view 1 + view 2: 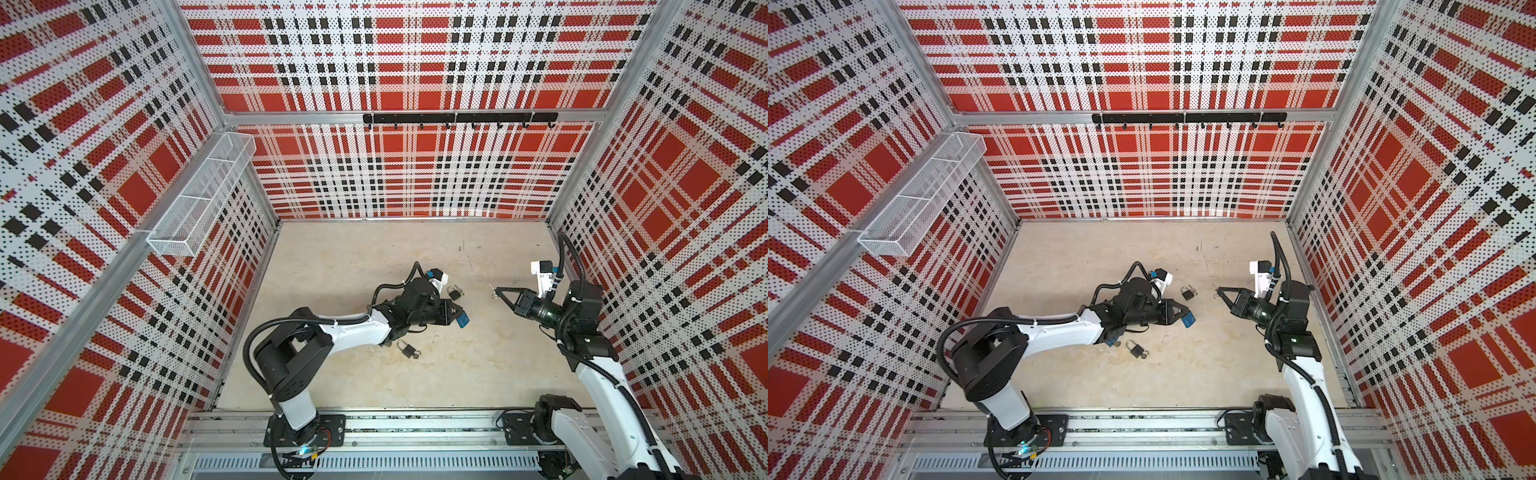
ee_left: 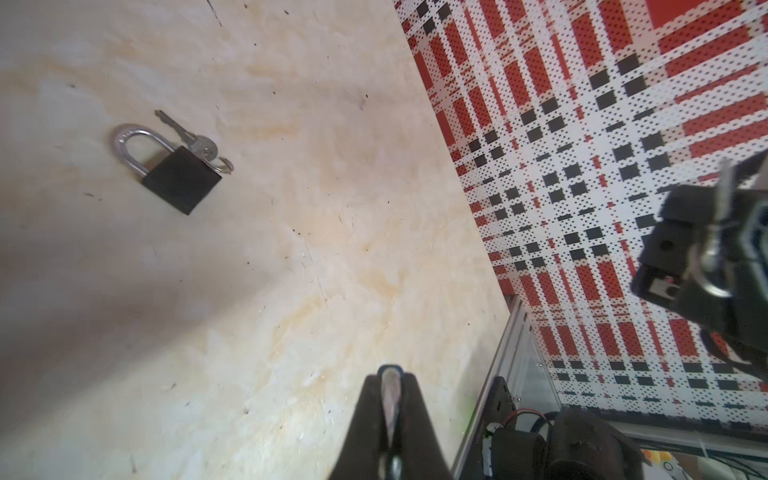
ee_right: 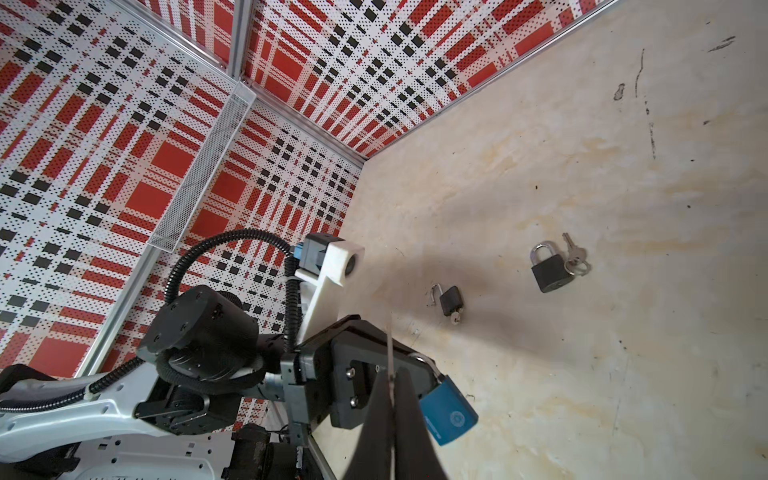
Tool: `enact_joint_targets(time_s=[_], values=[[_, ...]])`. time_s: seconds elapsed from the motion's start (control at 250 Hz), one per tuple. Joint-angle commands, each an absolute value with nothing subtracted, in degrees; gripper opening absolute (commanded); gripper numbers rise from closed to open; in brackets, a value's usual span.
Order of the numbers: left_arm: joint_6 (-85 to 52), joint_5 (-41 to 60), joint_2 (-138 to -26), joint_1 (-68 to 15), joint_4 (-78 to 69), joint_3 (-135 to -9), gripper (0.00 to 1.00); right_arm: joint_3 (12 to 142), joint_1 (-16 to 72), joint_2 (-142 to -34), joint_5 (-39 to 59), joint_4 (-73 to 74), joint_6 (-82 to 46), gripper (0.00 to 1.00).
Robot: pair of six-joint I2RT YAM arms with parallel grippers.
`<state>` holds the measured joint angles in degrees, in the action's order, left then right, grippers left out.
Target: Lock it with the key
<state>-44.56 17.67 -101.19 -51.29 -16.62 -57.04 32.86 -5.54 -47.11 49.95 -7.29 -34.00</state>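
My left pincer is clamped on the silver shackle of a blue metal padlock. It holds the lock above the pale wooden desk, with the body sticking out past my fingertips toward my other arm. My right pincer is closed on a small silver key, blade pointing forward and ring dangling. Key and lock are near each other but clearly apart.

The step in hand, as I judge it, is getting the key into the blue lock's keyway. No view shows me the keyway, so I should first turn my left wrist until the bottom face of the body squarely meets the blade. I grip only the shackle, so the body may pivot when pushed. I would go in slowly along its long axis and stop if it swings aside. I cannot tell whether the shackle is seated.

Two black rectangular padlocks lie on the desk. One has its keys just beside it, and the other has its shackle open and a key in it.

The blue body carries a round emblem and a line of lettering, both too small to read. The stamp on a black lock's shackle is also illegible.
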Motion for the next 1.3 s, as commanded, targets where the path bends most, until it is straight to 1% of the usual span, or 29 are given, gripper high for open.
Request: enact_joint_targets(time_s=[0.0,0.156,0.368,0.86,0.9,0.936,1.012,1.132,1.248,1.296], values=[[-44.9,17.4,-105.3,-52.6,-18.2,-60.5,0.0,33.0,-6.2,-46.5,49.2,-5.7,-32.2,0.0],[-45.4,17.6,-110.6,-53.5,-17.8,-63.8,0.0,32.4,-6.4,-47.2,49.5,-2.7,-33.8,0.0],[-45.4,15.9,-115.1,-54.6,-16.0,-67.0,0.0,32.0,-6.4,-48.5,51.3,1.2,-34.8,0.0],[-44.2,12.4,-118.6,-55.5,-10.3,-71.0,0.0,31.9,-6.4,-49.4,51.3,1.9,-34.7,0.0],[-43.9,12.1,-118.6,-55.5,-9.8,-71.2,0.03,31.9,-6.4,-49.7,51.5,2.1,-34.9,0.0],[-43.8,11.7,-118.4,-55.6,-9.3,-71.4,0.07,31.9,-6.4,-49.9,51.7,2.2,-35.0,0.0],[-43.3,11.2,-118.4,-55.5,-8.6,-71.7,0.11,31.9,-6.4,-49.9,52.0,2.5,-35.1,0.0],[-42.9,9.8,-118.1,-55.4,-7.3,-72.1,0.25,31.9,-6.4,-49.6,51.3,1.5,-34.7,0.0],[-41.8,8.5,-117.3,-55.3,-5.3,-72.4,0.32,31.5,-6.4,-49.4,50.1,0.0,-34.0,0.0],[-41.4,7.9,-116.9,-55.2,-4.8,-72.4,0.34,31.4,-6.4,-49.2,49.7,-0.9,-33.5,0.0]])
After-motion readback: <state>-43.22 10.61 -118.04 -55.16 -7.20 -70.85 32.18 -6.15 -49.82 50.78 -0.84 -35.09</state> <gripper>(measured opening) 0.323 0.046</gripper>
